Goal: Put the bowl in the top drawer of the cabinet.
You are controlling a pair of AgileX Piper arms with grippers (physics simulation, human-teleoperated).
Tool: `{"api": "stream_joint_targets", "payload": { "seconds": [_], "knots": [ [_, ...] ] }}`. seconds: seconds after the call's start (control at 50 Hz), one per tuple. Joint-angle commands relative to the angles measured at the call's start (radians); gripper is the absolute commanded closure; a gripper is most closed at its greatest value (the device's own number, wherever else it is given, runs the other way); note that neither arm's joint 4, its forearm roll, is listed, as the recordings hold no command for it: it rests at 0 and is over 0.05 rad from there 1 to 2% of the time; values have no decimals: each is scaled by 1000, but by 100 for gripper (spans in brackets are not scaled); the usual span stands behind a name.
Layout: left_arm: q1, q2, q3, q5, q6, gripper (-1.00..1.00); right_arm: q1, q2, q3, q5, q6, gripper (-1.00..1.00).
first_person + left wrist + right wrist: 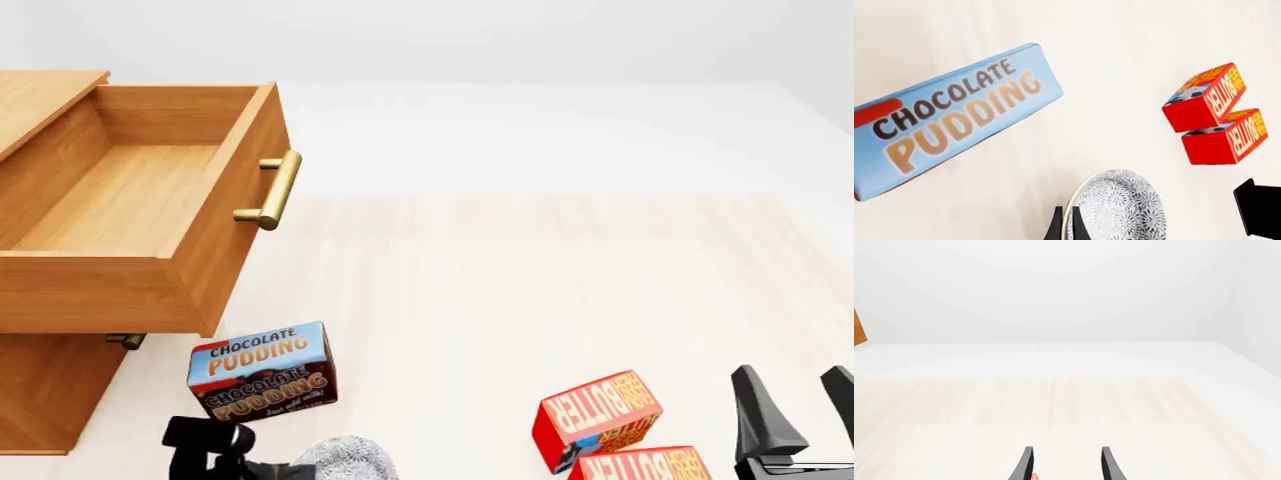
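The bowl [1121,207], white with a fine dark floral pattern, shows at the edge of the left wrist view. My left gripper [1066,227] is open, one finger by the bowl's rim and the other well off to the right. In the front view the bowl [350,460] sits at the bottom edge, just right of my left arm [200,445]. The top drawer [134,200] of the wooden cabinet [54,390] stands pulled open at the far left, its brass handle [271,190] facing right. Its inside looks bare. My right gripper [798,405] is open at the bottom right, holding nothing.
A blue chocolate pudding box [260,372] stands just in front of the cabinet, close beside the bowl. Two red butter boxes [601,415] [641,465] lie between the bowl and my right gripper. The lower drawer's handle [124,340] peeks out under the open drawer.
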Motion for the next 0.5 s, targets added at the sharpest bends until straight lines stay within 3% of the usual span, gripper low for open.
{"api": "stream_joint_targets", "payload": {
  "seconds": [0.02,0.5],
  "knots": [
    [23,-151,-55,139,103,100,0,0,0,0,0,-100],
    [57,-289,-120,294,268,100,0,0,0,0,0,-100]
  ]
}}
